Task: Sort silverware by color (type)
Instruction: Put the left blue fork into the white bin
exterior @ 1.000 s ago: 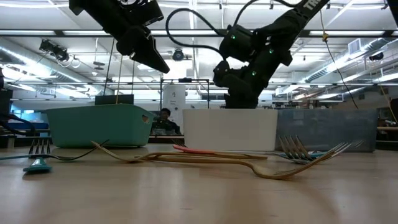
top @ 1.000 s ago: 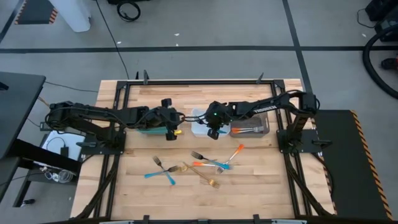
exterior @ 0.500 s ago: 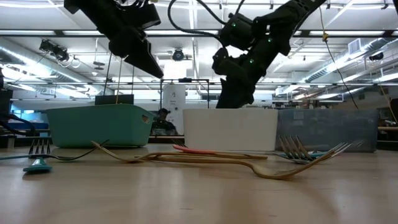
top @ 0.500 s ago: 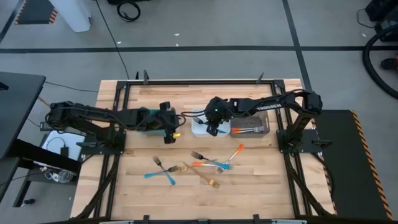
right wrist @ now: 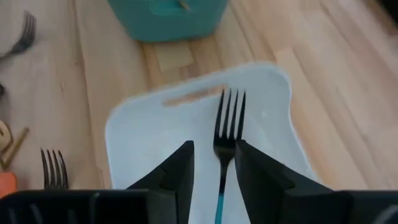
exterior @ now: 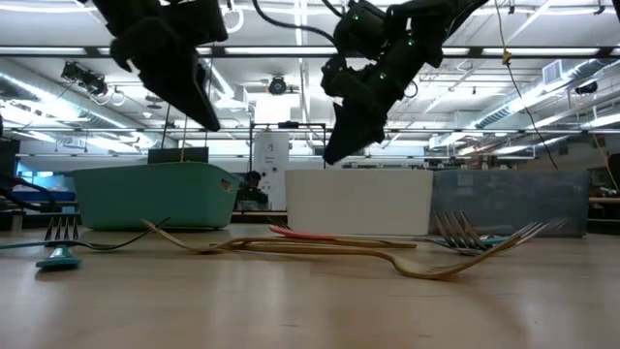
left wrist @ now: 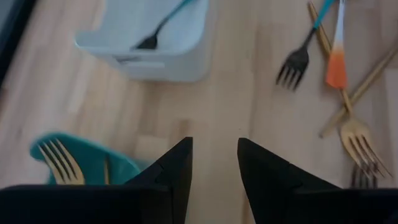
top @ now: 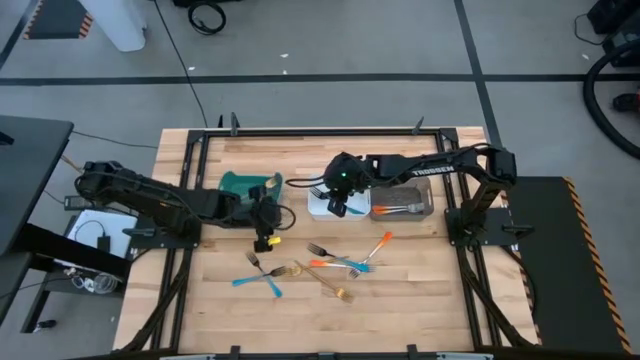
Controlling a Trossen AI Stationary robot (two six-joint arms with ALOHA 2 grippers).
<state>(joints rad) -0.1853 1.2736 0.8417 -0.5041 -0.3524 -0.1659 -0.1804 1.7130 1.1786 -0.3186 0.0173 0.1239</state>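
The unsorted silverware point(top: 315, 268) lies in a loose scatter on the near middle of the table point(top: 420, 300), handles pointing several ways. It sits just nearer than the left gripper point(top: 264, 228), which hovers over bare wood between that scatter and the teal bin point(top: 246, 184), so the left arm looks better placed for the next pick. That arm reaches in low from the left, its fingers parted and empty. Farther back, the right gripper point(top: 339, 200) hangs above the white bin point(right wrist: 267, 134), arm stretched in from the right, fingers apart with nothing between them (a blue-handled fork point(right wrist: 226, 143) lies in the bin below, lengthwise under the gap). A grey bin point(top: 402, 203) with cutlery stands just right of it.
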